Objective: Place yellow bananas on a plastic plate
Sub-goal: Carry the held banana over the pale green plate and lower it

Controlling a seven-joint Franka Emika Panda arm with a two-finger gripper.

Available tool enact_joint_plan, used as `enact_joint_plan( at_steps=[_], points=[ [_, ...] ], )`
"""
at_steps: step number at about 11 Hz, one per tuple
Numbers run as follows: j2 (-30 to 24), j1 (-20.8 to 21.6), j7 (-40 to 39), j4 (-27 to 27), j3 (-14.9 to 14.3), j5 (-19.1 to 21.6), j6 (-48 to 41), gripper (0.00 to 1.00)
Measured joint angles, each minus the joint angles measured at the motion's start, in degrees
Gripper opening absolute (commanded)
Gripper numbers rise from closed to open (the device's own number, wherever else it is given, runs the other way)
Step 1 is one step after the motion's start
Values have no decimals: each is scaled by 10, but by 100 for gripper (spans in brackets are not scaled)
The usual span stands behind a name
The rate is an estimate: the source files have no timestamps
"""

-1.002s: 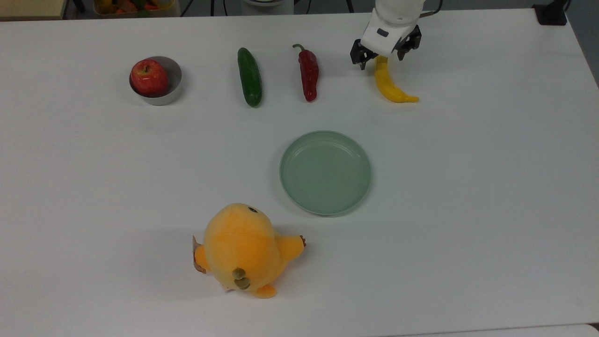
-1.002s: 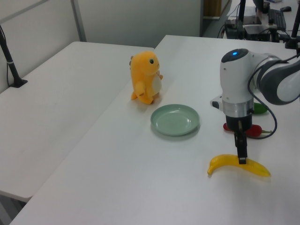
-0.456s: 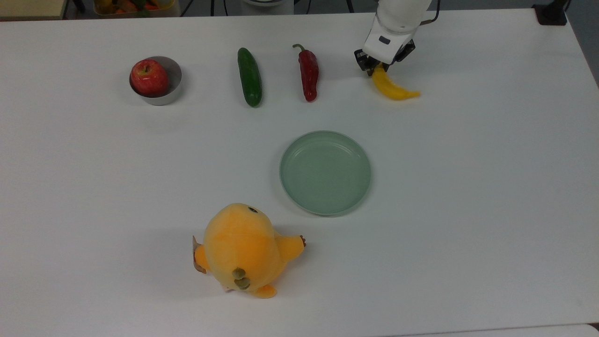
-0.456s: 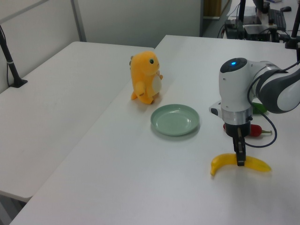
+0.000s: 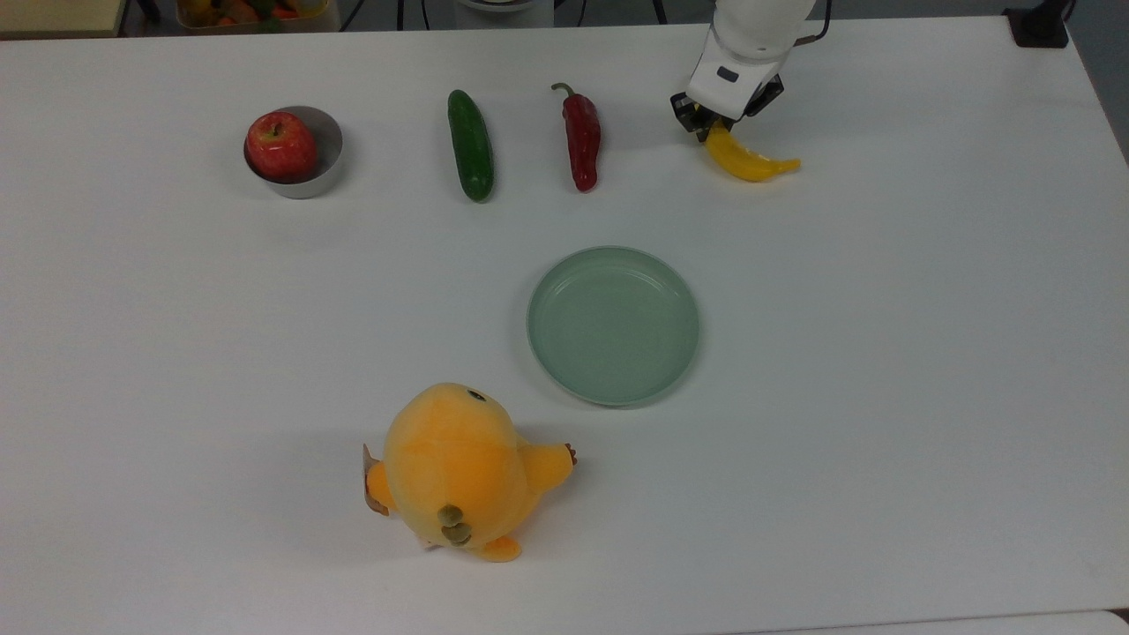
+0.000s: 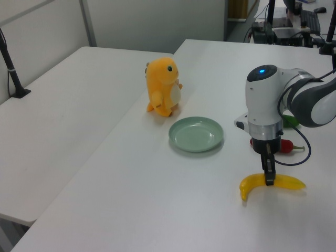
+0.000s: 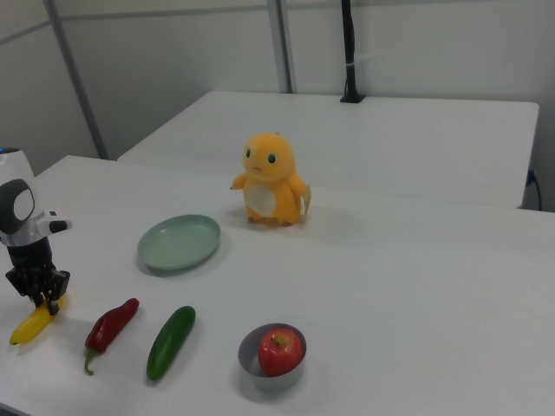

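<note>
The yellow banana (image 5: 748,162) (image 6: 273,184) (image 7: 31,321) lies at the far right of the top view's back row, its pointed tip toward the top view's right. My gripper (image 5: 711,125) (image 6: 269,180) (image 7: 41,299) is shut on the banana around its middle, the arm coming down from above. The pale mint-green plate (image 5: 613,324) (image 6: 196,134) (image 7: 179,242) sits bare in the middle of the table, well apart from the banana and nearer the top view's bottom.
A red chili pepper (image 5: 582,138) and a green cucumber (image 5: 470,145) lie to the top view's left of the banana. A red apple (image 5: 281,146) fills a small metal bowl (image 5: 325,168). An orange plush toy (image 5: 459,471) stands near the top view's lower middle.
The open gripper came down over the banana's middle and shut on it. The banana has swung, its tip moving toward the top view's upper right.
</note>
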Motion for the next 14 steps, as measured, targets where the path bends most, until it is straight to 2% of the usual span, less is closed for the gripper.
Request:
enact_joint_plan(
  at_steps=[4,6,7,10,12,14],
  points=[
    [-13,-12,0,23,0,0,-14,0],
    [-15,-33,0,65,-2,0,-45,0],
    [-16,-45,0,97,-13,0,-64,0],
    [-16,-58,-28,171,-81,0,-79,1],
    [-11,-61,-69,199,-129,-1,-79,2],
    [12,-62,-101,225,-165,-1,-76,2]
  ],
)
